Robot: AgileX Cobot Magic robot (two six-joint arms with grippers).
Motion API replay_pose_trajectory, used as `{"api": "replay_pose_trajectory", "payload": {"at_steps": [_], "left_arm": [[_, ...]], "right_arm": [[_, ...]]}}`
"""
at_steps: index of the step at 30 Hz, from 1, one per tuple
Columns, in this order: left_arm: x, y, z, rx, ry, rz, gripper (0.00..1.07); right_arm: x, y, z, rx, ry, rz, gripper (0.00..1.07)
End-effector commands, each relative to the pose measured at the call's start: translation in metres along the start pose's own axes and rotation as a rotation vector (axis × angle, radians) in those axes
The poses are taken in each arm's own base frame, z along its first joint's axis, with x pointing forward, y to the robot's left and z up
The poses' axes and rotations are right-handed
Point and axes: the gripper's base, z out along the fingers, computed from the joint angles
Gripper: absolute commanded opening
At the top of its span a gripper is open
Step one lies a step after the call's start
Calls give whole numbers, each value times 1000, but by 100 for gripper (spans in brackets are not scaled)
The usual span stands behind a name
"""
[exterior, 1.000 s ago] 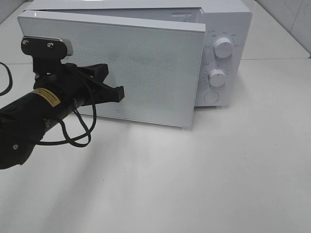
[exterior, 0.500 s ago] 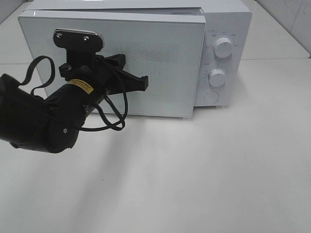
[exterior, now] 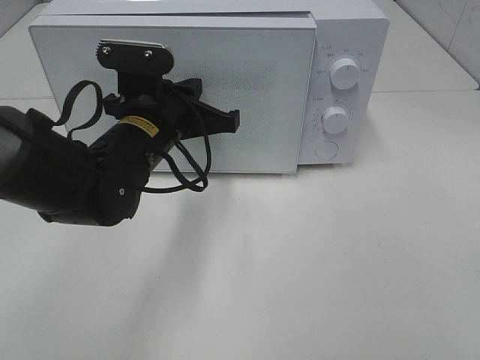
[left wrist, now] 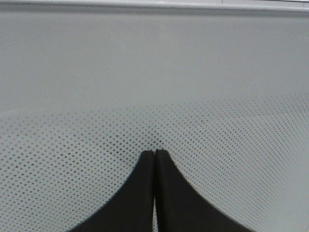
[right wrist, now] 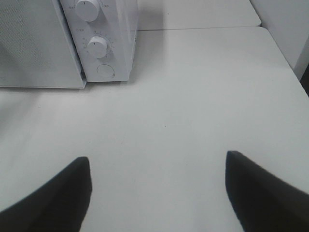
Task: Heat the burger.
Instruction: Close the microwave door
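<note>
Nearest the viewer, the bare white counter [exterior: 300,262] is seen, and in the right wrist view the right gripper [right wrist: 157,159] is held above it on the right side, its dark fingers [right wrist: 58,193] spread wide apart with nothing between them. Farther in, on the left, the black left arm [exterior: 67,172] is stretched toward the microwave [exterior: 352,37], with a loose black cable [exterior: 187,169] looped below the wrist. The left gripper [exterior: 234,120] is pointed at the middle of the microwave's door [exterior: 277,60]. Its fingers [left wrist: 140,193] are pressed together with nothing held, and their tips are set against or just at the dotted glass; contact cannot be told for certain. The door is still slightly ajar, standing out from the microwave's body, and is not yet shut. To the right of the door, an upper dial [exterior: 343,73], a lower dial [exterior: 335,120] and a round button [exterior: 326,150] are lined up on the control panel. The burger is not seen in any view, and the inside of the microwave is hidden by the door.
</note>
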Motion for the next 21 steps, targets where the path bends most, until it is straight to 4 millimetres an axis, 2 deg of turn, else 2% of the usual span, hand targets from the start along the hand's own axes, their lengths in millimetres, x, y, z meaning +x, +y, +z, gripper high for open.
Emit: {"api": "replay_pose_trajectory", "payload": {"at_steps": [1,6,15,21], "left_arm": [[-6,4,4,-38,-33,-2,0],[-9,2,9,-46,-65,-5,0],[-13,-16,42,-28,-93,-22,0],[-17,-28,47,-2,-96,-33,0]], "right_arm": [[1,0,-4,0,-33,8,76],[1,0,-4,0,-33,8,76],[1,0,-4,0,-33,8,75],[1,0,-4,0,-33,8,75]]}}
